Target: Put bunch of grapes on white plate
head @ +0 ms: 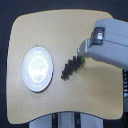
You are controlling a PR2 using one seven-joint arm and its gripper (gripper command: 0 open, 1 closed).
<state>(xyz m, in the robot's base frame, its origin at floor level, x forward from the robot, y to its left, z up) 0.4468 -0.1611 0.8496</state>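
1 bunch of grapes (pixel 71 67) between white plate (pixel 37 69) and fingers (pixel 81 53), their spread unclear.

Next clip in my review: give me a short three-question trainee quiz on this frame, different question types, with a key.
1. True or false: the bunch of grapes already lies on the white plate.
2. Multiple choice: where is the gripper relative to the grapes?
A. At the end of the bunch farthest from the plate
B. Over the plate
C. Out of view
3. Short answer: on which side of the exterior view does the plate sit on the table?

Key:
1. False; the bunch lies on bare wood, apart from the plate.
2. A
3. The exterior view's left.
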